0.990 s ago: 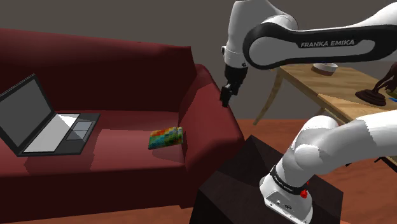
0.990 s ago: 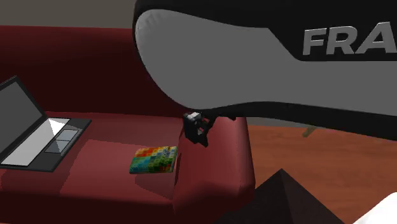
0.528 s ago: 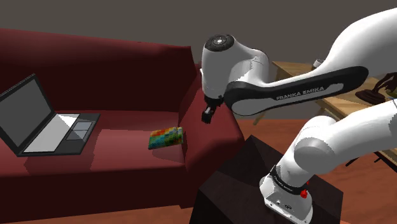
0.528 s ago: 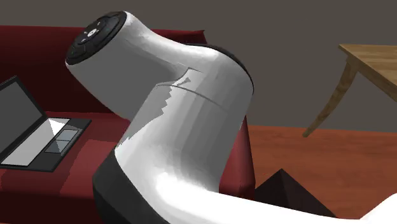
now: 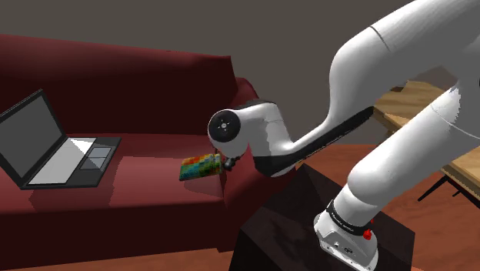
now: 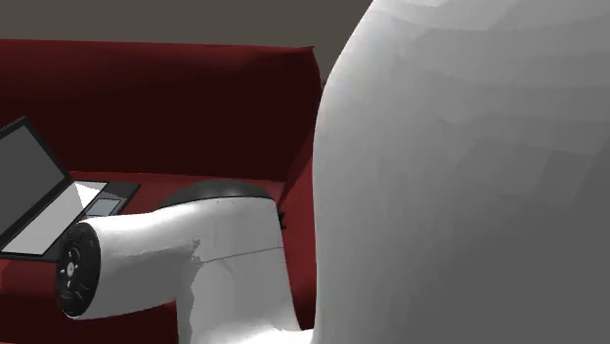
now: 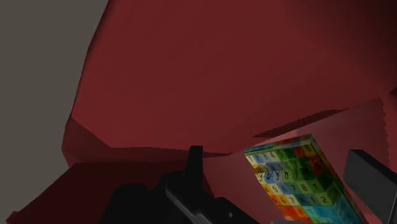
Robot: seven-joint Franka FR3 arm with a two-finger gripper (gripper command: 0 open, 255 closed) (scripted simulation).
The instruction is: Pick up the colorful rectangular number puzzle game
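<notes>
Dropping beside the sofa armrest [image 5: 248, 96], the end effector [image 7: 277, 159] is hanging wide over the puzzle [image 7: 299, 181], likely stiff and light; pinching its long edges suits.

The white arm [image 5: 400, 69] has rounded links, dark joint bands [image 5: 344, 219] and a red button [image 5: 368, 231] by its base.

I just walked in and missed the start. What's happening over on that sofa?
The white arm is reaching down to the dark red sofa, with its black gripper at the colourful number puzzle. The puzzle lies flat on the seat beside the armrest. In the wrist view the fingers stand apart with the puzzle between them, so it is not yet grasped. An open laptop sits farther along the seat, toward the shoulder view's left.
</notes>
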